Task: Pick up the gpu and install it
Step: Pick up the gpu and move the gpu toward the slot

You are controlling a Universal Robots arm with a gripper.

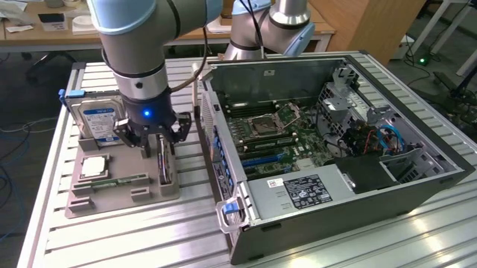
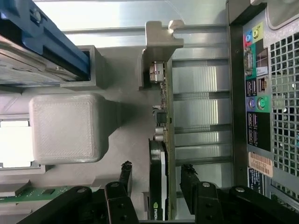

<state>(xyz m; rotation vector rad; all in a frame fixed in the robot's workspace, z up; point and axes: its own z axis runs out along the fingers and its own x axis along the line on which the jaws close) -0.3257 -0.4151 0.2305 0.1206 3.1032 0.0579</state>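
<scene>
Gpu (image 2: 163, 140), one, on edge, two fingers (image 2: 188, 179) flanking, apart

A black robot gripper (image 1: 158, 146) is positioned directly over a thin green circuit-board gpu card (image 1: 164, 167), which is stood on edge in a grey plastic parts tray (image 1: 111, 202); the fingers are spread to either side of the card's top. A silver hard drive with blue-white label (image 1: 98, 120) is held upright in the tray nearby. An open dark metal computer case (image 1: 417, 184) is laid on a slatted aluminium table (image 1: 134, 240), at the exterior view's right.
</scene>
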